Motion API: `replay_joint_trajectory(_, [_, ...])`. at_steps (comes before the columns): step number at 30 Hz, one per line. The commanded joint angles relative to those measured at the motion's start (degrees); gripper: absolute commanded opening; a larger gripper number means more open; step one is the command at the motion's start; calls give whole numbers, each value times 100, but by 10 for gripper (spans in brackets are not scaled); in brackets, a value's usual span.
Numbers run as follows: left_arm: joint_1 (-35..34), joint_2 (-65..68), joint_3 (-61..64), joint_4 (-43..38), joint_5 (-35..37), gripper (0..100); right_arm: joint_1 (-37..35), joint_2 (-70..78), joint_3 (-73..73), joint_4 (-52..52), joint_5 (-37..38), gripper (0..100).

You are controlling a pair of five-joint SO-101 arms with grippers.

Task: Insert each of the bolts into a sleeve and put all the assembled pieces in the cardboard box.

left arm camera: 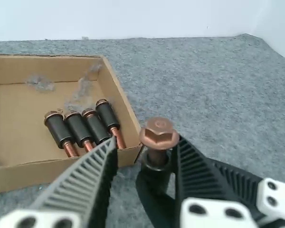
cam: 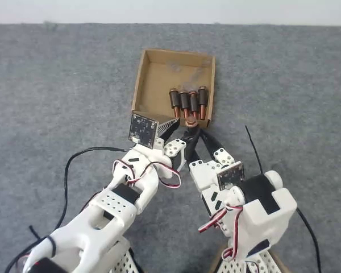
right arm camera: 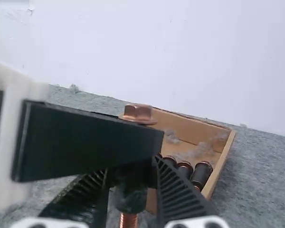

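The cardboard box [cam: 137,79] [left arm camera: 19,173] [right arm camera: 190,130] holds several assembled pieces [cam: 187,101] [left arm camera: 80,126] [right arm camera: 185,168] lying side by side. Just outside the box's near wall, my right gripper [cam: 194,136] [right arm camera: 130,178] is shut on a black sleeve [right arm camera: 131,192] [left arm camera: 156,160]. A copper bolt stands in the sleeve, head [left arm camera: 159,133] [right arm camera: 137,114] [cam: 190,121] on top and thread [right arm camera: 128,221] sticking out below. My left gripper [cam: 182,126] [left arm camera: 145,145] is open around the bolt head, its black finger [left arm camera: 194,171] right beside it and the grey finger [left arm camera: 85,180] apart from it.
Grey carpet [cam: 57,85] covers the table on all sides of the box. A black cable [cam: 74,162] loops on the left of the arms and another [cam: 253,148] trails on the right. A white wall [right arm camera: 180,47] runs behind.
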Motion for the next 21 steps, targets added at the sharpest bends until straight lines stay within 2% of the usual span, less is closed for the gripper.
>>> replay_joint_trajectory(1, [202, -396, -251, 62, 114, 181, 119, -110, 18, -163, 70, 6])
replay_joint_trajectory(8, [193, -1407, -233, 958, 123, 181, 110, -110, 18, -163, 70, 6])
replay_joint_trajectory(21, [-492, -2268, -251, 1380, 132, 176, 110, -84, -26, -145, 70, 6])
